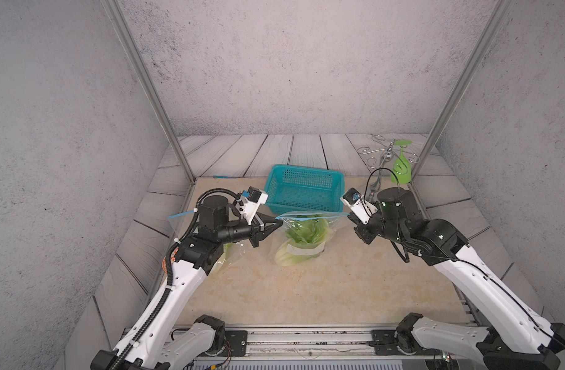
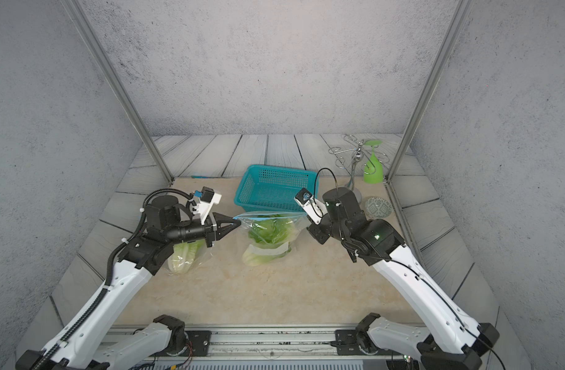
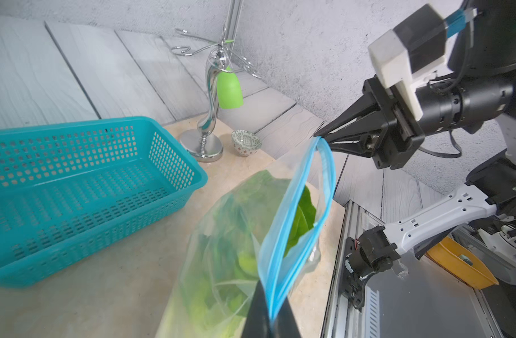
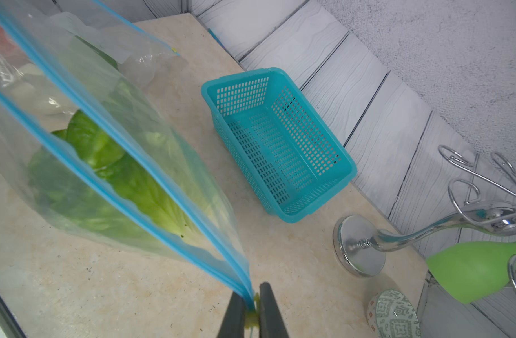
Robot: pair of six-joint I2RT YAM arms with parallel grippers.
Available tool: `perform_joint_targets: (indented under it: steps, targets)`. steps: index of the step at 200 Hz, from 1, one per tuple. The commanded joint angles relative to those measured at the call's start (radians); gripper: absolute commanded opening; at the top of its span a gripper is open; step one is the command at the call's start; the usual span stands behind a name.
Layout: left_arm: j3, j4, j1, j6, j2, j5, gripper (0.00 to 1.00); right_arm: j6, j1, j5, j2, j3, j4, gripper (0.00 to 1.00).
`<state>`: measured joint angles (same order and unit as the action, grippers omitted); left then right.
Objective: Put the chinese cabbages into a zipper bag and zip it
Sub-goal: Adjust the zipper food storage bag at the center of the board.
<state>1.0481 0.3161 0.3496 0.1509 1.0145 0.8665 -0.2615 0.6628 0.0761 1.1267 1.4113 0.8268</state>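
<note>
On the beige tabletop [image 1: 306, 288], before the teal basket [image 1: 302, 189], the zipper bag [image 1: 310, 218] stands held up, mouth partly open, chinese cabbages [image 1: 303, 235] inside; another cabbage [image 2: 181, 256] lies in plastic beneath the left arm. The left gripper [image 1: 279, 221] is clamped on one end of the blue zip strip, the right gripper [image 3: 318, 137] on the other

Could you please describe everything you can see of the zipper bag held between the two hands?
The zipper bag is clear, soft plastic with a blue zip strip along its mouth. It stands upright, bottom on the table, holding chinese cabbage. The left hand and right hand each pinch one end of the strip, holding it taut; the mouth is unsealed, its two strips apart midway.
</note>
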Motion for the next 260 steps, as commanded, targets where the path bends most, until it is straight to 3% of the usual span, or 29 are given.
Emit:
perform_joint_targets:
  steps: [1, 42, 60, 79, 110, 142, 166, 186, 205, 221, 260]
  targets:
    - [0.083, 0.193, 0.008, -0.001, 0.037, -0.052, 0.0, 0.036, -0.011, 0.014, -0.001, 0.064, 0.05, 0.0]
    - [0.061, 0.231, 0.008, 0.034, 0.053, -0.136, 0.0, 0.06, -0.069, -0.036, -0.054, 0.041, 0.01, 0.0]
    - [-0.001, 0.211, 0.005, 0.03, 0.107, -0.195, 0.0, 0.046, -0.069, 0.008, -0.026, -0.038, -0.022, 0.0]
    - [0.021, 0.209, 0.0, 0.012, 0.116, -0.172, 0.0, 0.041, -0.074, 0.035, -0.017, -0.098, -0.056, 0.0]
    - [0.051, 0.234, -0.012, -0.027, 0.089, -0.209, 0.0, 0.046, -0.126, -0.075, -0.038, -0.12, -0.088, 0.0]
    - [0.009, 0.12, -0.008, 0.031, 0.102, -0.055, 0.0, 0.101, -0.138, -0.217, -0.015, -0.105, -0.08, 0.19]
    - [0.022, 0.166, -0.009, 0.01, 0.092, -0.063, 0.0, 0.189, -0.236, -0.352, -0.052, -0.108, -0.086, 0.47]
    - [0.023, 0.203, -0.008, -0.01, 0.088, -0.072, 0.0, 0.25, -0.326, -0.437, -0.137, -0.187, -0.15, 0.61]
    - [0.025, 0.219, -0.008, -0.029, 0.088, -0.076, 0.0, 0.292, -0.377, -0.529, -0.198, -0.287, -0.227, 0.67]
    - [0.037, 0.225, -0.008, -0.04, 0.094, -0.077, 0.0, 0.316, -0.394, -0.517, -0.204, -0.39, -0.317, 0.67]
    - [0.069, 0.235, 0.004, -0.055, 0.113, -0.066, 0.0, 0.367, -0.417, -0.673, -0.073, -0.527, -0.695, 0.66]
